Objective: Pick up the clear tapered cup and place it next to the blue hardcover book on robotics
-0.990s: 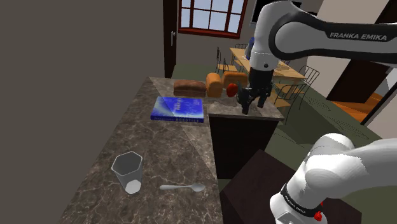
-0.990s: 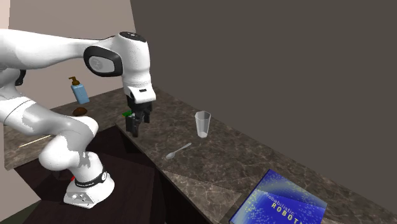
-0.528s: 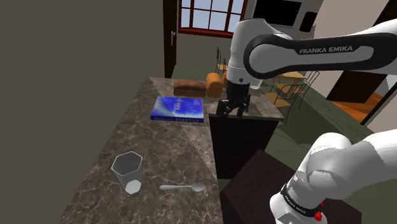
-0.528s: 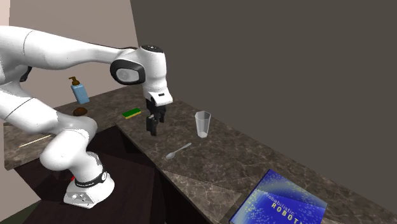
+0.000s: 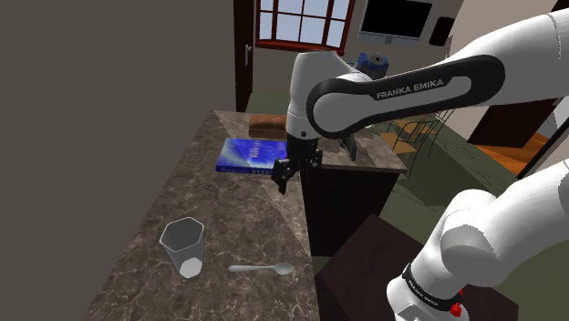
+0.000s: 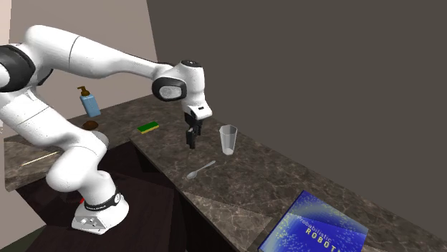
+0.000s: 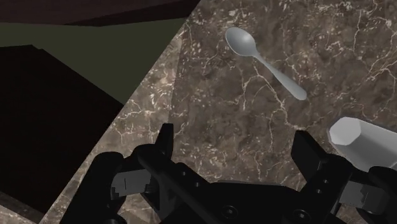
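So the cup (image 5: 182,246) is a see-through, faceted tumbler, wider at the rim than at its pale base. It stands upright on the dark marbled countertop (image 5: 228,210), toward the lower left of the shoulder view. Nothing is touching it. A grey spoon (image 5: 263,268) lies just beside it on the counter edge side.

The gripper (image 5: 283,173) hangs above the counter between the cup and the blue book (image 5: 255,155), fingers spread and holding nothing. In the wrist view the cup sits off beside one finger, not in the gap between them.

My read: this is the reach toward the cup, with the grasp not yet made. Next it needs to line the spread fingers up over the cup, drop around the walls and squeeze. With that taper I'd guess a grip low on the walls could slide, so higher up looks safer. The book lies flat well apart from the cup, so there's a decent carry after.
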{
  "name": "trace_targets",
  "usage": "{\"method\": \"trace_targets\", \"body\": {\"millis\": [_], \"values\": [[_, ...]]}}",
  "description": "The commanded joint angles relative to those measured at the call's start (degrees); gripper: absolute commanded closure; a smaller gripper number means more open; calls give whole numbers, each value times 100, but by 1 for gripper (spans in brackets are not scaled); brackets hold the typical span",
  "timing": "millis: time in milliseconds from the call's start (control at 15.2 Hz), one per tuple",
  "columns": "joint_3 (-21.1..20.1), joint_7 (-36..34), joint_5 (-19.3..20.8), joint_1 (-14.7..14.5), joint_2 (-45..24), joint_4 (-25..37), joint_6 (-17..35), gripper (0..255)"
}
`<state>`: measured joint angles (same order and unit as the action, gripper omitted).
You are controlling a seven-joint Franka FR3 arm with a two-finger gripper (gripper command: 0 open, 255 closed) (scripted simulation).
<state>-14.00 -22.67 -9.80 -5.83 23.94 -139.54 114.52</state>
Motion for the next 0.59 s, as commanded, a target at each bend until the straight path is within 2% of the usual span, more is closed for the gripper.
{"method": "trace_targets", "body": {"millis": [0,264,528], "values": [[-176,-180,-30,-60,-344,139,293,0],[-477,-524,59,-125,-1117,517,834,0],[-732,-929,310,-198,-1928,1003,1285,0]]}}
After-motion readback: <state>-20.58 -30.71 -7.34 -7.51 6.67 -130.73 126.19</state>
